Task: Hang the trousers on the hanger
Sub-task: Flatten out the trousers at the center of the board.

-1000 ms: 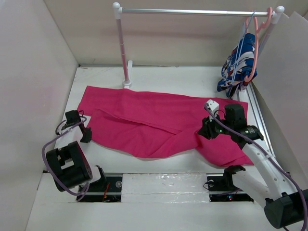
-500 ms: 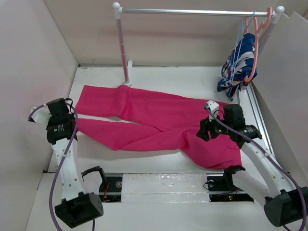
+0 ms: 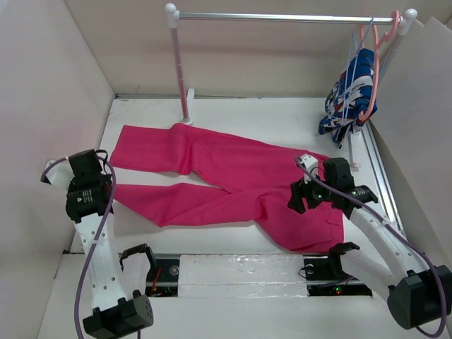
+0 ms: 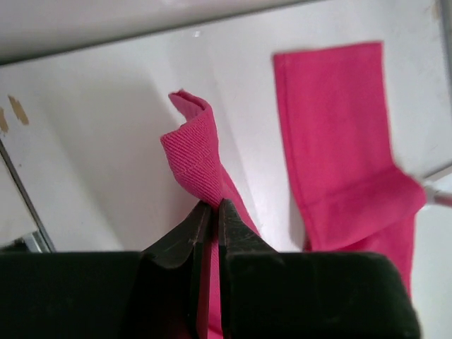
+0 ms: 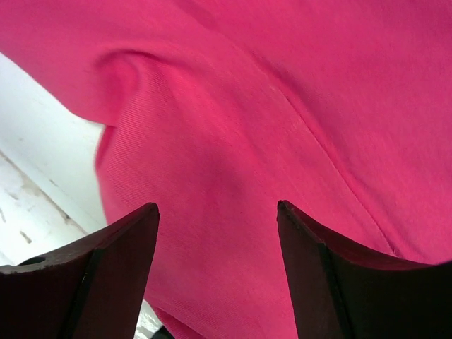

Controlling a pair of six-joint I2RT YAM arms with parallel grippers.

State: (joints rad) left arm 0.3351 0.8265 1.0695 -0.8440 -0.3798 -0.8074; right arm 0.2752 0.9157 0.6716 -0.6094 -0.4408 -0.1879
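The magenta-pink trousers (image 3: 233, 173) lie on the white table with the near leg's cuff held up, both legs pointing left and the waist to the right. My left gripper (image 3: 107, 192) is shut on the cuff of the near leg (image 4: 194, 155) at the table's left edge. My right gripper (image 3: 296, 199) is open just above the waist cloth (image 5: 247, 106), its fingers (image 5: 116, 254) both above it without closing on it. The thin light-blue hanger (image 3: 349, 78) hangs at the right end of the rail, against the patterned garment.
A clothes rail (image 3: 282, 17) spans the back on a white post (image 3: 181, 70). A blue-and-white patterned garment (image 3: 353, 92) and a salmon-pink hanger (image 3: 378, 60) hang at its right end. Walls close in on both sides.
My left arm swung out to the left edge with the near leg's cuff, unfolding the trousers so the two legs lie apart. My right gripper lowered and opened over the waist.
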